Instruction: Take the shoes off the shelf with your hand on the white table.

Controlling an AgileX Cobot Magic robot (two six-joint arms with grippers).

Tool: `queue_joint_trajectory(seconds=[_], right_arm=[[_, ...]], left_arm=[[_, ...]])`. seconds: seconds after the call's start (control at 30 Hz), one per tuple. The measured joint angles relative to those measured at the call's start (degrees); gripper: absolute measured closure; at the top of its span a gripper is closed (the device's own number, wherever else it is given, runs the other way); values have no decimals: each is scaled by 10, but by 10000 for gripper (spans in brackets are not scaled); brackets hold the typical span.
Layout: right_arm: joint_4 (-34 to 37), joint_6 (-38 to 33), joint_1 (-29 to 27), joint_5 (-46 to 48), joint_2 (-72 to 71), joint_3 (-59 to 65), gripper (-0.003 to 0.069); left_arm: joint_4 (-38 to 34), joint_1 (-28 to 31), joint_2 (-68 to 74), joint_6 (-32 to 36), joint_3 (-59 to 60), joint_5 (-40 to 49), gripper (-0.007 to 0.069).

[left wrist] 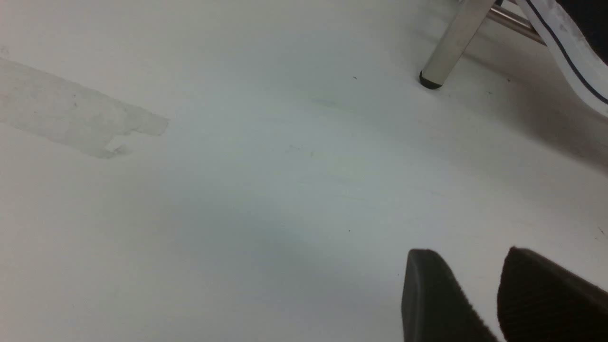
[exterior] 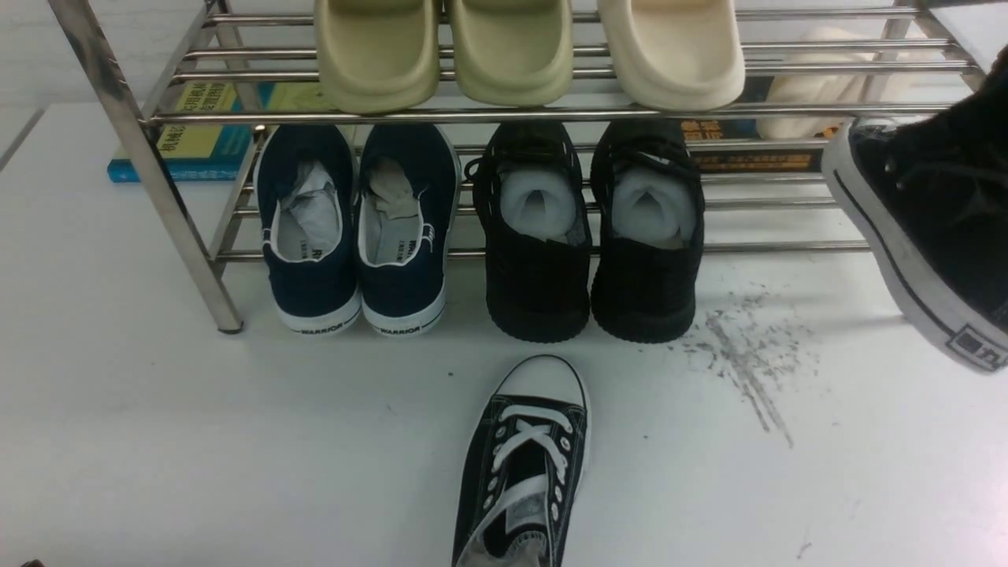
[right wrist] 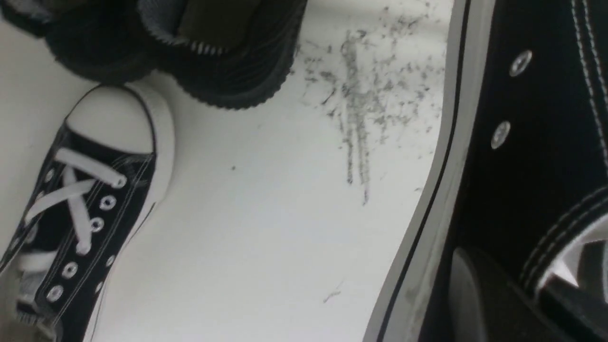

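Observation:
One black canvas shoe with white laces and toe cap lies on the white table in front of the shelf, toe toward it. Its mate hangs tilted at the far right, off the shelf's lower tier, heel nearest the camera. In the right wrist view my right gripper is shut on this shoe's side wall, one finger pressed outside against the canvas. My left gripper hovers low over bare table near a shelf leg, open and holding nothing.
Navy slip-ons and black mesh sneakers stand on the lower tier. Beige slides sit on the top tier. A blue and yellow book lies behind. Dark scuff streaks mark the table right of the mesh pair.

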Motion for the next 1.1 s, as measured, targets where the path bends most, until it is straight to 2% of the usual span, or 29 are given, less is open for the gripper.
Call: queue_joint_trajectory(seconds=[0.2,0.23,0.27,0.33,0.4,0.43,0.6,0.77,1.1], right_arm=[[0,82,116,0,-71,95,653],[1,104,152,0,-74,116,653],[1,108,152,0,-74,119,653],[-2,164,221,-1,-69,157,653],[-9,196,256,-7,-65,170,653],[-22,237,288,-14,-58,181,652],[-119,374,361,-35,-17,188,651],[-179,451,379,-59,42,188,649],[-174,483,379,-157,169,188,640]], left_arm=[[0,0,0,0,0,0,383],[0,0,0,0,0,0,383],[0,0,0,0,0,0,383],[0,0,0,0,0,0,383],[0,0,0,0,0,0,383],[0,0,0,0,0,0,383],[0,0,0,0,0,0,383],[0,0,0,0,0,0,383],[0,0,0,0,0,0,383]])
